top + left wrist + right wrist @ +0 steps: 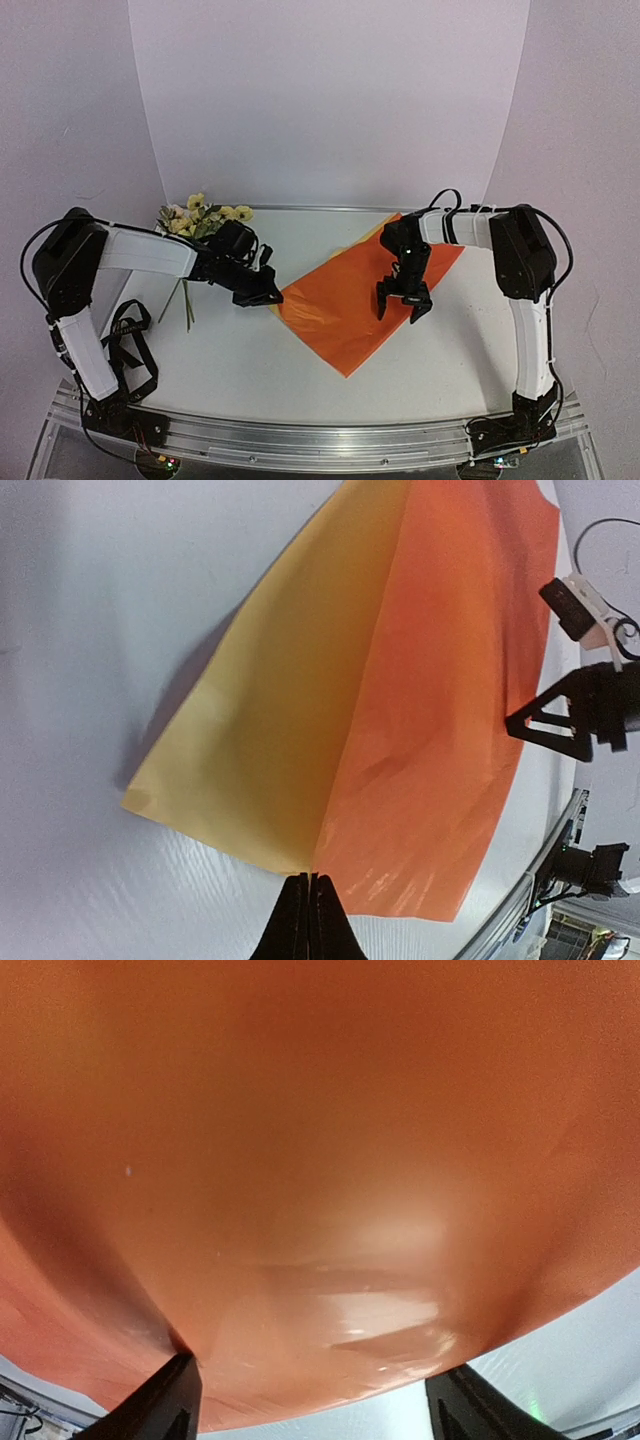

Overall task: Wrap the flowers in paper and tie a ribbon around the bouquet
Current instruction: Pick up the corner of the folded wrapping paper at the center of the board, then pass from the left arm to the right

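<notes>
The orange paper (pixel 345 305) lies as a diamond in the middle of the table. My left gripper (pixel 272 297) is shut on its left corner. In the left wrist view the closed jaws (pixel 312 880) pinch the corner where the orange paper (pixel 440 700) meets its pale yellow backing (pixel 260 730), which is raised off the table. My right gripper (pixel 404 300) hangs open over the paper's right half. Orange paper (pixel 320 1160) fills that wrist view, between the spread fingertips (pixel 165 1405). The flowers (pixel 205 215) lie at the back left, stems pointing toward me. The black ribbon (pixel 128 345) lies looped by the left arm.
The white table (pixel 250 370) ends in a metal rail at the near edge. White walls close in the back and sides. The left forearm reaches over the flower stems (pixel 186 305). My right gripper (pixel 553 723) shows at the right of the left wrist view.
</notes>
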Motion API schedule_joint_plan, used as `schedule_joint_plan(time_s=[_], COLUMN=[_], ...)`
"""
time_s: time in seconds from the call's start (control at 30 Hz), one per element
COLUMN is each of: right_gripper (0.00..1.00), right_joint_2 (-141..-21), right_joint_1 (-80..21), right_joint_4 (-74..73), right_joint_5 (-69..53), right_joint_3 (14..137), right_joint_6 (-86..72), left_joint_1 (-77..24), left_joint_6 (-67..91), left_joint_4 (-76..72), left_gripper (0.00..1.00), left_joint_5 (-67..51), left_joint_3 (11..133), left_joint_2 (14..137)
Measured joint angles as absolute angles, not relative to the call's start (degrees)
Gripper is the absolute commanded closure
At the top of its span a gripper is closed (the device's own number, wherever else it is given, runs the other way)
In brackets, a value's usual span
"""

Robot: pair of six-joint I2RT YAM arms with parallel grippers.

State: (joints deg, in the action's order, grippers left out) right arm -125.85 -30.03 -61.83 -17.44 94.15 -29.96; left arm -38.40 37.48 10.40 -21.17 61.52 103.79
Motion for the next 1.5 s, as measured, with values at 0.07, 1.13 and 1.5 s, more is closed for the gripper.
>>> schedule_joint_plan(time_s=[0.07, 1.13, 1.5], right_gripper=[0.07, 0.14, 0.02], right_joint_2=[-126.29, -92.23, -80.75], right_joint_1=[-30.89, -28.26, -33.34], right_joint_4=[-60.99, -42.23, -39.38], right_joint_5=[-17.38, -4.18, -6.82], right_joint_3=[95.64, 64.16, 64.32], right_joint_6=[-30.67, -50.81, -50.77], left_joint_1=[-38.52, -63.45, -66.32], left_joint_6=[37.12, 11.11, 9.21], left_joint_4=[10.38, 12.7, 13.57], left_gripper=[1.0, 1.0, 1.0], left_joint_5=[-19.47, -19.16, -22.84], left_joint_3=[59.25, 61.33, 65.29], left_joint_2=[98.47, 88.53, 92.37])
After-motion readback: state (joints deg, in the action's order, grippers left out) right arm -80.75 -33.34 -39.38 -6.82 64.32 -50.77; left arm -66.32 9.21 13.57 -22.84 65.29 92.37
